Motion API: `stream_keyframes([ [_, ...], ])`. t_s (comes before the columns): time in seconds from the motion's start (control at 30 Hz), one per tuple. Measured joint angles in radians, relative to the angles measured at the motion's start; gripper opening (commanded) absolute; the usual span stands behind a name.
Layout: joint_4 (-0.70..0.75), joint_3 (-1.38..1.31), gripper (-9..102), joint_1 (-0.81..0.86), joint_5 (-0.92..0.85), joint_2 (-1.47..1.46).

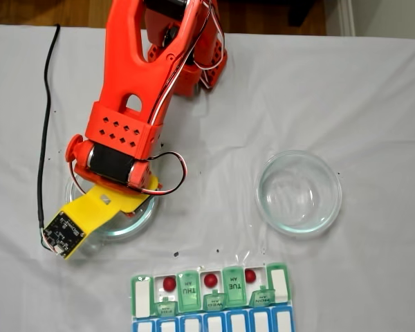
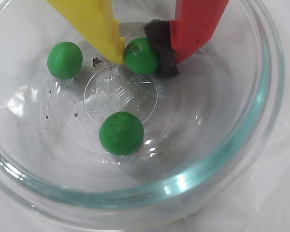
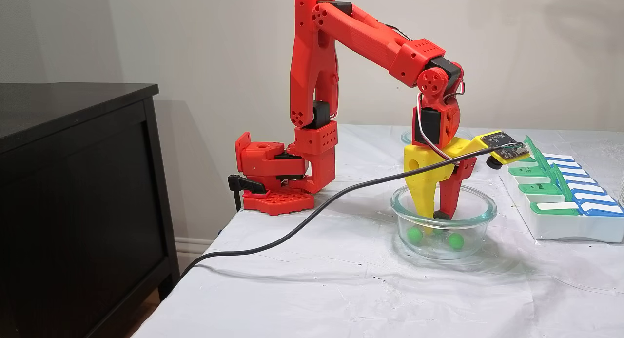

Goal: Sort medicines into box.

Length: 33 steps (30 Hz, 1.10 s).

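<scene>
Gripper (image 2: 144,54) sits down inside a round clear glass dish (image 2: 261,145), its yellow finger (image 2: 99,24) and red finger with a dark foam pad (image 2: 160,46) closed narrow on one small round green pill (image 2: 141,56), touching it on both sides; whether it is gripped firmly enough to lift, cannot tell. Pill lies directly between the tips, no long axis, so the grasp line runs left-right in the wrist view. Two more green pills lie loose on the dish floor, one nearer the camera (image 2: 121,133), one to the left (image 2: 65,60). Orange-red arm (image 3: 370,33) arches over from its base and drops the wrist almost straight down into the dish. Farther off, flat rectangular pill organizer with green flip lids (image 1: 211,294) holds three red pills (image 1: 210,279) in open white compartments. Second clear glass dish (image 1: 299,192) sits well apart.
</scene>
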Motion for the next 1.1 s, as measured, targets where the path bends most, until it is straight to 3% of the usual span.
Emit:
stream_keyframes([
  [0.47, 0.091, 0.011, 0, -0.037, 0.057, 0.325],
  [0.63, 0.003, 0.005, 0, -0.04, 0.143, 0.499],
  [0.8, -0.13, 0.006, 0, -0.123, 0.336, 0.583],
  [1.1, -0.233, -0.038, 0, -0.445, 0.71, 0.545],
])
